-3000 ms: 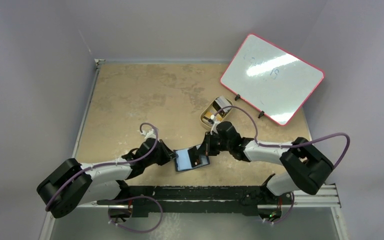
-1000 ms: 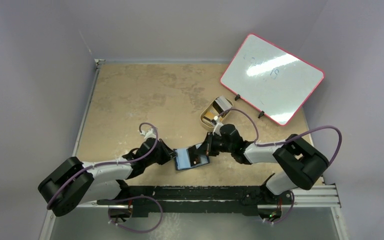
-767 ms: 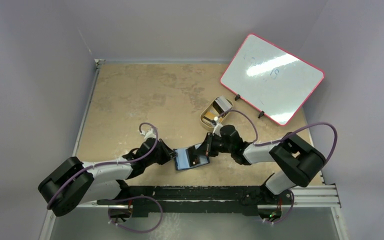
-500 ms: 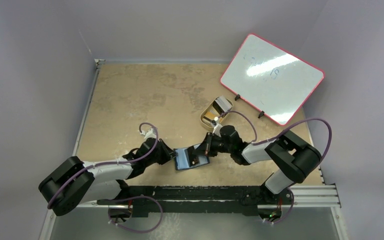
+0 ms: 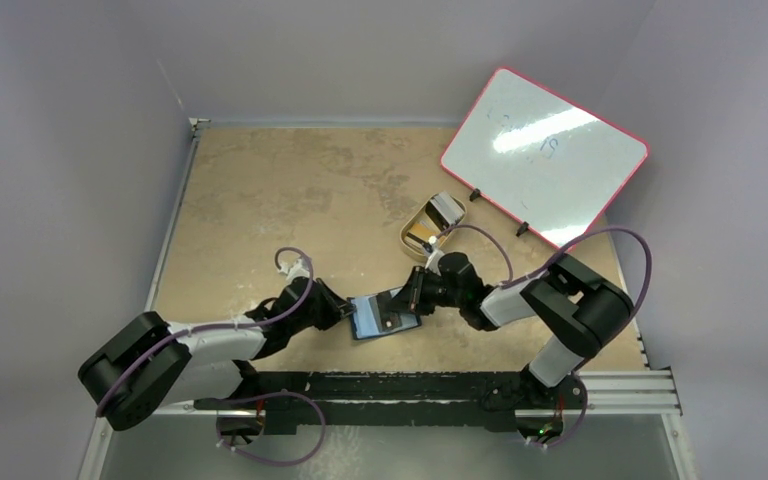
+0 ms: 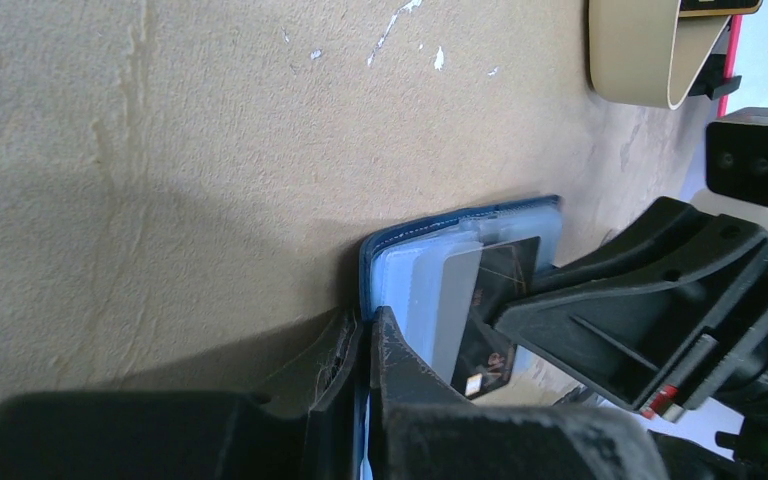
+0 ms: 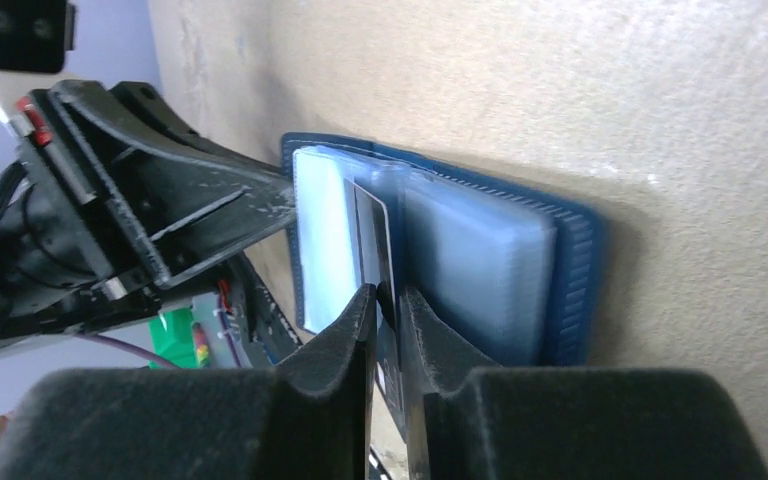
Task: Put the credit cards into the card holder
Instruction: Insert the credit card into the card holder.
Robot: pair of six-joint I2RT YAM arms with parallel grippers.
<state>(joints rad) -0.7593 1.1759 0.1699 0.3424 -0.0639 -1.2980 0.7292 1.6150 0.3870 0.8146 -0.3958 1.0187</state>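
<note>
The navy-blue card holder (image 5: 384, 316) lies open on the tan table near the front edge. My left gripper (image 5: 348, 312) is shut on its left edge, seen close in the left wrist view (image 6: 365, 335). My right gripper (image 5: 413, 295) is just opening around a black credit card (image 7: 371, 238) that stands partly in an inner slot of the card holder (image 7: 562, 268). In the left wrist view the black card (image 6: 501, 300) lies beside a silver-grey card (image 6: 457, 300) that sits in the card holder (image 6: 460, 213). More cards lie in the tan tray (image 5: 423, 237).
A red-rimmed whiteboard (image 5: 545, 155) leans at the back right, just behind the tan oval tray, whose rim also shows in the left wrist view (image 6: 640, 55). Purple walls close in the table on three sides. A black rail (image 5: 400, 385) runs along the front edge.
My right arm's elbow has swung left and back, while its gripper has stayed at the card holder with the black card. My left arm and the card holder have barely moved.
</note>
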